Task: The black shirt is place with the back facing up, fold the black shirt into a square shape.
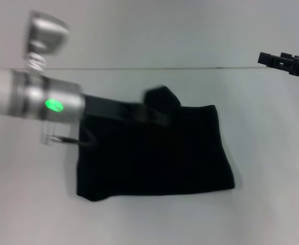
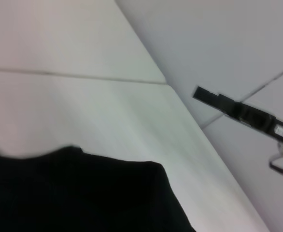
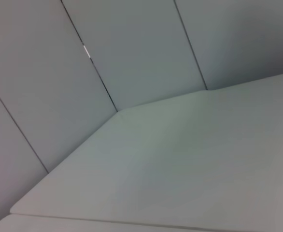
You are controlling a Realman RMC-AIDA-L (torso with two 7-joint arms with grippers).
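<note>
Head view showed the left tool [image 1: 157,113], closed on the cloth, over the far edge of the black shirt [image 1: 159,158], apparently to complete the fold; right tool [image 1: 287,62] parked well clear.

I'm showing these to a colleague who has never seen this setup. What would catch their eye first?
Most striking is the black shirt, still being folded, spread in a wide, flat rectangle in the middle of the white table. Next is the left arm reaching in from the left, its green light glowing, with the left end effector over the shirt's far edge. The right end effector hangs apart at the far right.
</note>
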